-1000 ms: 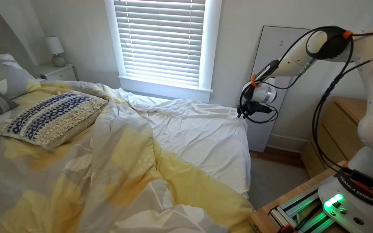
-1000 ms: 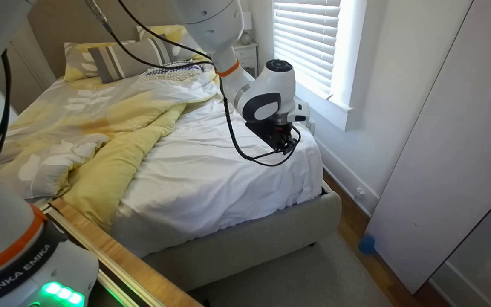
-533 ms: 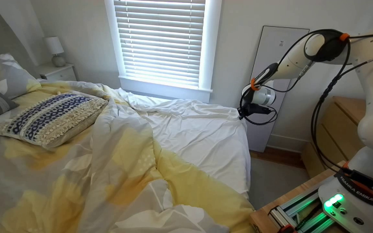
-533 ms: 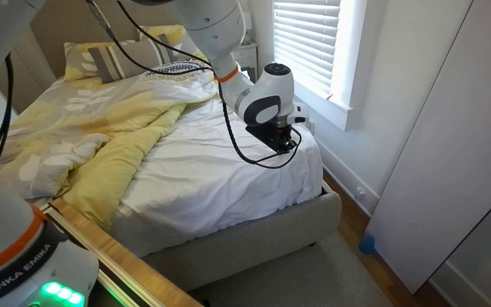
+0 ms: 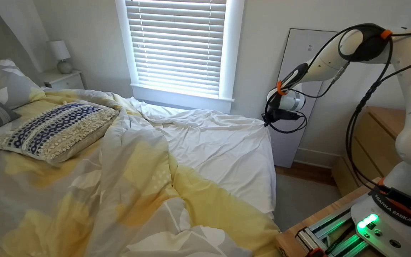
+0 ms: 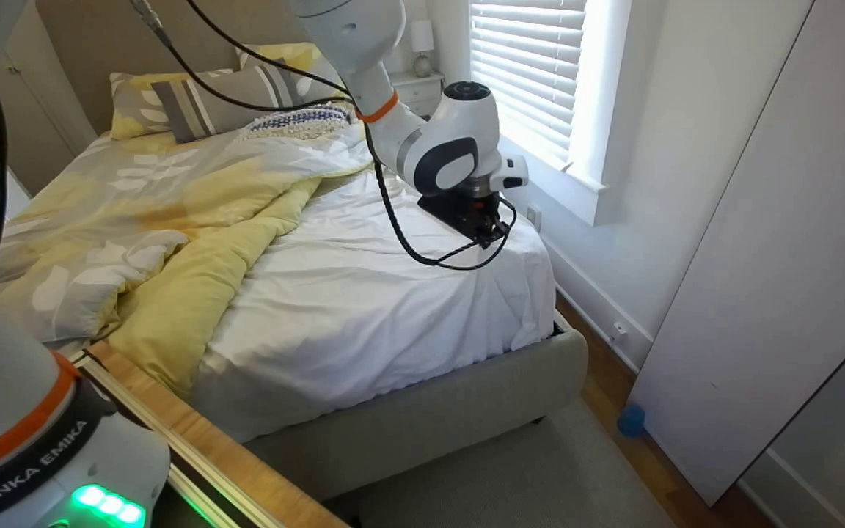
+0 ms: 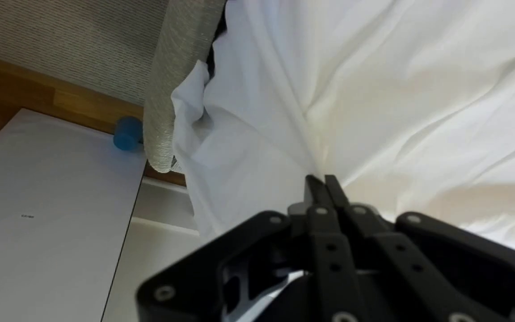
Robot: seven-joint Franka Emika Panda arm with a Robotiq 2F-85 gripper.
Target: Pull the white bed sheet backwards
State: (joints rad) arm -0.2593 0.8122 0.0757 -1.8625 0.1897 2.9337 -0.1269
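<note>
A black gripper (image 7: 323, 179) pinches the white bed sheet (image 7: 418, 98), fingers (image 7: 315, 192) closed on it; in the wrist view, creases fan towards twelve and two o'clock. In an exterior view, the sheet covers the foot of the bed (image 6: 459, 407), eight o'clock from the gripper, the yellow-and-grey blanket (image 6: 210, 227) at nine.

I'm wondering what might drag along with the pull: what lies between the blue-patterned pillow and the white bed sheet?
In both exterior views, the rumpled grey-and-yellow comforter lies between the blue-patterned pillow and the white bed sheet.
</note>
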